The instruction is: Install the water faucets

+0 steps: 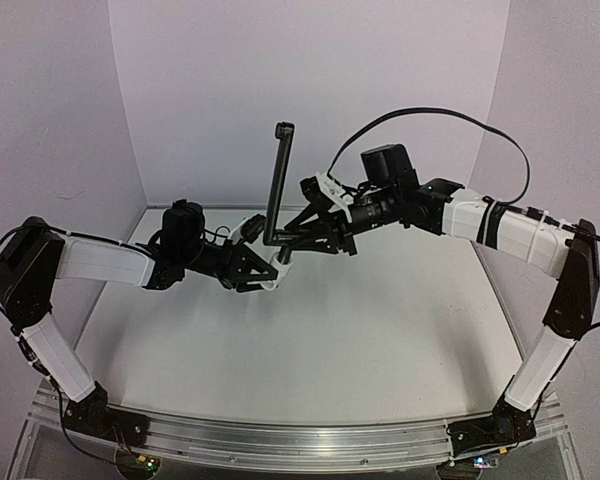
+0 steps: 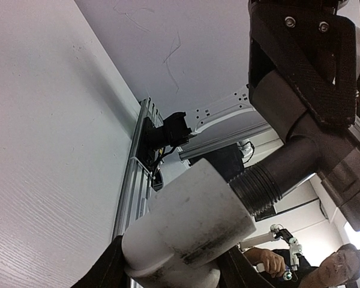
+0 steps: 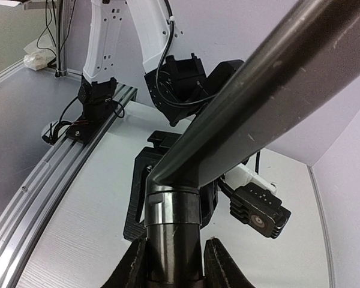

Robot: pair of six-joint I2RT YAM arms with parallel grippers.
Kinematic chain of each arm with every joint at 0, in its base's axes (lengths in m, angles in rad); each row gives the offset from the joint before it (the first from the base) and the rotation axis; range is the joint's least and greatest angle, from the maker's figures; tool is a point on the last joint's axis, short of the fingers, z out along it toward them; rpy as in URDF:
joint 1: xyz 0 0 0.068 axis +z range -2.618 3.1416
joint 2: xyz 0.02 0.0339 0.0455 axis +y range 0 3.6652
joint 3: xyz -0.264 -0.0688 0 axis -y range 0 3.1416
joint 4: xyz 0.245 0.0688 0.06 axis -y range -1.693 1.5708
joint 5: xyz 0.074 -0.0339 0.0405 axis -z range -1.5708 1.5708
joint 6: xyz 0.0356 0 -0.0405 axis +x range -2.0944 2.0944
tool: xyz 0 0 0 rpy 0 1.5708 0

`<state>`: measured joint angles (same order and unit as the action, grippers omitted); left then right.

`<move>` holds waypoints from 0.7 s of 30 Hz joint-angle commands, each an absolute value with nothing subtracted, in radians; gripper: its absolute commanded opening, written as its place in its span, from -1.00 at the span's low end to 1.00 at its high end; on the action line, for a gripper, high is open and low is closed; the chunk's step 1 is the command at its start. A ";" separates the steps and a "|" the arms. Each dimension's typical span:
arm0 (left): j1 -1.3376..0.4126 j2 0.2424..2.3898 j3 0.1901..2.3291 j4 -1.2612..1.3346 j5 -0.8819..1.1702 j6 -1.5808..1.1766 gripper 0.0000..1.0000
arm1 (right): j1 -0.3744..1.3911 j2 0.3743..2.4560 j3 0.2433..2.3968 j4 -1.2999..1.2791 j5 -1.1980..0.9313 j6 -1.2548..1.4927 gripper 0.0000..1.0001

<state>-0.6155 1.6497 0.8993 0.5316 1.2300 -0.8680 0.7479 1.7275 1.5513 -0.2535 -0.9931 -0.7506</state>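
**Item:** black metal faucet (image 1: 278, 185), a slim rod held near upright above the table (image 1: 380, 340), with a short crossbar at the top.

**Hold:** the lower stem is pinched between the fingers of the right gripper (image 1: 294, 240). The threaded end is set against the white plastic fitting (image 2: 189, 222), which is clamped in the left gripper (image 1: 263, 270).

**Handling, as judged:** the rod is taken to be rigid, smooth and probably slippery (best gripped low at the stem, never at the long lever end). The fitting is taken to be light, and its threads could be crossed if misaligned.
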 commanded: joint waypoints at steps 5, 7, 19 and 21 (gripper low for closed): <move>-0.611 1.569 0.922 0.603 1.231 -0.838 -1.00 | 0.757 1.732 1.574 -0.178 -1.014 -0.702 -1.00; -0.611 1.563 0.923 0.597 1.234 -0.828 -1.00 | 0.756 1.734 1.572 -0.162 -1.010 -0.681 -1.00; -0.612 1.534 0.910 0.584 1.230 -0.800 -1.00 | 0.756 1.734 1.531 -0.072 -0.973 -0.628 -1.00; -0.611 1.537 0.906 0.605 1.226 -0.820 -1.00 | 0.757 1.729 1.522 -0.066 -0.966 -0.633 -1.00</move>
